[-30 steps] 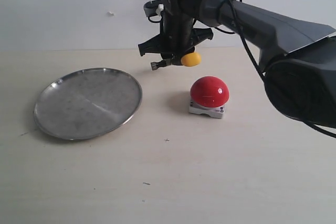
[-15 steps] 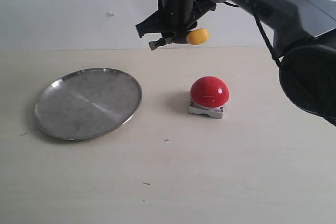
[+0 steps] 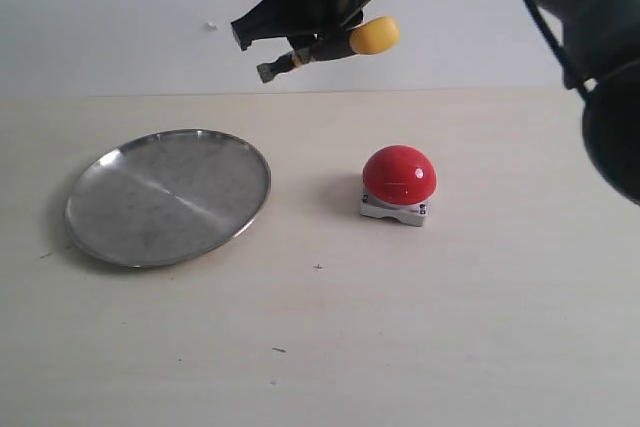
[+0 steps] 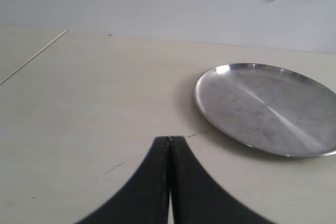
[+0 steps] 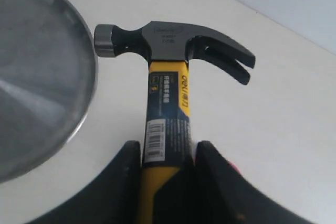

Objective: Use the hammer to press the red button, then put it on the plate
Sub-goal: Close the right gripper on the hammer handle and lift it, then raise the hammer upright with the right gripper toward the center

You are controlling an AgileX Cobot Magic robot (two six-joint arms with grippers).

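Hammer (image 5: 167, 77) is off the worktop (image 3: 450, 327), held high above it. From the left: my left end effector (image 4: 169, 139) is closed, empty. The plate (image 3: 165, 197) lies flat and bare. Above and beyond its right rim, my right end effector (image 5: 169, 148) grips the hammer's handle, head pointing left. The red button (image 3: 398, 174) sits right of the plate, apart from it.

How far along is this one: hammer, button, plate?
Done: the hammer is picked up, gripped by its handle in the right jaws, high above the table. In hand: it hangs clear of the red button; whether that was pressed cannot be told. Left: the plate holds nothing, so placing remains.
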